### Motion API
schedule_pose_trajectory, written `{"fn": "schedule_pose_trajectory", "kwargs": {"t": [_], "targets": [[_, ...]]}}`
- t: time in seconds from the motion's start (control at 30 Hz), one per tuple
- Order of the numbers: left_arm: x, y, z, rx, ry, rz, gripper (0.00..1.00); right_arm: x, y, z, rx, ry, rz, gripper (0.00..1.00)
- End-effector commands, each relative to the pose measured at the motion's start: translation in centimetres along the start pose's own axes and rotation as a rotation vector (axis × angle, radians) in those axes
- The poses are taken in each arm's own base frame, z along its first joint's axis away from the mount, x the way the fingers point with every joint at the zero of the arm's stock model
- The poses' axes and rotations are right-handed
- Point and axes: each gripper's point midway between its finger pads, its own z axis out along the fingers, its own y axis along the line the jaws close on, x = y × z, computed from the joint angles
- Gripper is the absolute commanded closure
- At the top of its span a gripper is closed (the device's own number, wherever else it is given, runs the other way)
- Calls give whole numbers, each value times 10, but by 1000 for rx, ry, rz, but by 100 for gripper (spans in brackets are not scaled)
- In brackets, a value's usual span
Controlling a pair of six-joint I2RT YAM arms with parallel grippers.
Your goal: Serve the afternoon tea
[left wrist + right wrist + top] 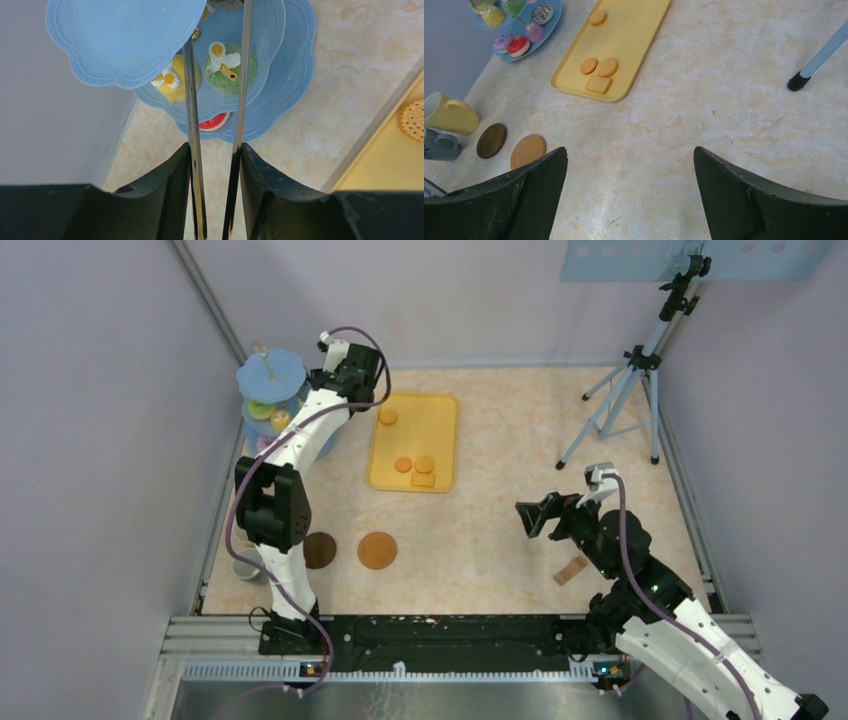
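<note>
left claw (pixel 215 150) clamped on tongs (pixel 192 100), blades apart. green cake (pixel 230 67) straight ahead on the stand (pixel 295 75), under the right blade. likely best: straddle the cake squarely, squeeze gently, lift level. right claw (pixel 630 155) spread wide, empty.

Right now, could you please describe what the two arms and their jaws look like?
Both the left arm and the right arm have white link shells with chunky black joint housings. A purple cable loops along each one to the wrist. The jaws are matt black, thick and wedge-shaped, ribbed on their inner faces.
</note>
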Motion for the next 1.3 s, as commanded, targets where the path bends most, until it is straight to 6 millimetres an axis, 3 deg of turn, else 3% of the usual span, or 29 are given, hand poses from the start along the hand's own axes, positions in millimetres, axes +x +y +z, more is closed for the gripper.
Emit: {"fn": "schedule_pose_trajectory", "kwargs": {"t": [0.0,0.3,0.57,0.67,0.73,0.97,1.27], "targets": [[-29,15,-21,27,-76,-91,53,-7,4,3,-18,-28,14,5],[-43,22,-39,49,-120,-103,48,-6,6,4,-27,-22,21,5],[-51,-3,-55,156,-171,-61,49,-6,8,4,-30,-17,20,5],[-54,-4,-60,158,-190,-54,50,-7,7,3,-28,-15,19,5],[-53,-5,-61,164,-188,-43,59,-6,6,2,-23,-14,19,5],[-58,10,-74,95,-224,-17,64,-5,7,4,-28,-13,23,5],[-54,34,-80,11,-232,-16,59,-4,10,6,-39,-11,30,5]]}}
